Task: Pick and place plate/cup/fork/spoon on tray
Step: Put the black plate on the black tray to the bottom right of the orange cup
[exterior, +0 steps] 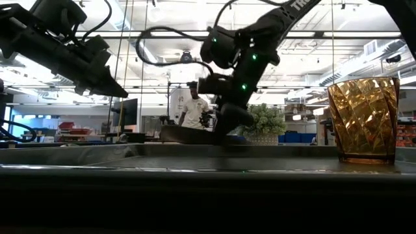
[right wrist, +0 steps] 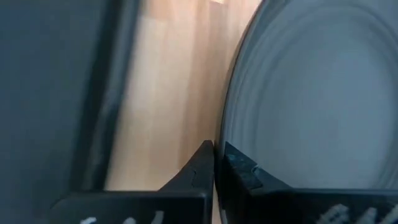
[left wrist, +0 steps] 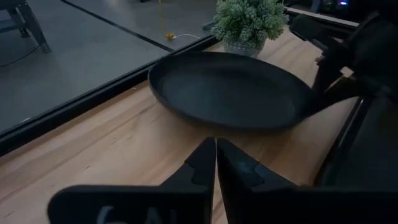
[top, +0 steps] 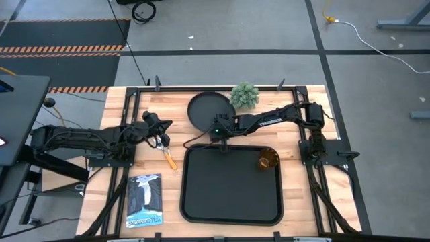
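The round black plate (top: 205, 111) is on the wooden table just behind the big black tray (top: 232, 202); it also shows in the left wrist view (left wrist: 230, 90). My right gripper (top: 220, 136) is shut at the plate's rim nearest the tray. The amber cup (top: 268, 159) stands upright on the tray's far right part and shows in the low view (exterior: 363, 120). One orange-handled utensil lies on the table left of the tray; whether it is a fork or a spoon I cannot tell. My left gripper (top: 163, 126) is shut and empty above the table near it. My right gripper pinches the plate's rim (right wrist: 225, 134) between its two fingers, on the side facing the tray. The fingers come from above, slanting down. In the low view the plate (exterior: 185, 134) looks slightly tipped; whether its far rim rests on the table I cannot tell.
A small potted plant (top: 245, 95) stands behind the plate at the table's far edge. A booklet (top: 144, 199) lies at the near left. A person (exterior: 194, 110) stands in the room beyond the table.
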Controlling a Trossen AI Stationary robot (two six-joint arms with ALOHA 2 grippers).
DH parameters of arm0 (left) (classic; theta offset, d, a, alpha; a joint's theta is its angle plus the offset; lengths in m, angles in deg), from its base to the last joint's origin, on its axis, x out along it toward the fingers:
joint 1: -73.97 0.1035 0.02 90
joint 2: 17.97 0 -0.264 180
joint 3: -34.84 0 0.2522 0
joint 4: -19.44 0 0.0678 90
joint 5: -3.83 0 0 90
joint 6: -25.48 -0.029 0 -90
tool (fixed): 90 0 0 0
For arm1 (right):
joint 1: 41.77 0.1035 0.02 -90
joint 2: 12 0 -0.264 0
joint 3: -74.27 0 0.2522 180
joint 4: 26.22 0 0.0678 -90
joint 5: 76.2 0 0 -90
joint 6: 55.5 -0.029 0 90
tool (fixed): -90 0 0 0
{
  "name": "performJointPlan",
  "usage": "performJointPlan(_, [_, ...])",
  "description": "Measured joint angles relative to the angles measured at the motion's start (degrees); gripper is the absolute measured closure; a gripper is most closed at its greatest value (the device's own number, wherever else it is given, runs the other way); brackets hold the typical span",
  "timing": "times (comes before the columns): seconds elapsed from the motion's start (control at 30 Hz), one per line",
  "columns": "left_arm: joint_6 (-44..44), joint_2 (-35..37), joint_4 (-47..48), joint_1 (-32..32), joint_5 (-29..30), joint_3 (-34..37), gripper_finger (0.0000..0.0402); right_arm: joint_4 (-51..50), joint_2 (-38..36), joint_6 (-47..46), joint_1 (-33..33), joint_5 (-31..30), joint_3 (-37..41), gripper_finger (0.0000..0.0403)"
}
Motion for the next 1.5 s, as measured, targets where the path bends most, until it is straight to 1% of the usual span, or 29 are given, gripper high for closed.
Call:
performJointPlan(0.23, [0.26, 0.00, -0.01, 0.00, -0.73, 0.00, 0.0377, -3.28, 0.00, -1.34, 2.29, 3.37, -3.31, 0.0387])
performJointPlan(0.5, [0.62, -0.01, 0.02, 0.00, -0.76, 0.00, 0.0377, -8.17, 0.00, -5.71, 7.63, 3.73, -7.32, 0.0387])
performJointPlan(0.87, [1.88, 0.00, 0.00, 0.00, -0.77, 0.00, 0.0377, -10.89, -0.07, -9.55, 16.96, 2.49, -7.60, 0.0387])
performJointPlan(1.03, [1.88, -0.02, -0.01, 0.00, -0.77, 0.00, 0.0377, -12.17, -0.09, -10.48, 19.94, 2.55, -7.60, 0.0387])
performJointPlan(1.37, [1.88, -0.02, -0.01, 0.00, -0.77, 0.00, 0.0377, -14.39, -0.09, -17.68, 24.21, 2.68, -7.60, 0.0386])
performJointPlan(1.5, [2.30, 0.00, 0.00, 0.00, -0.79, 0.00, 0.0377, -16.86, -0.09, -22.17, 26.55, 3.37, -7.60, 0.0386])
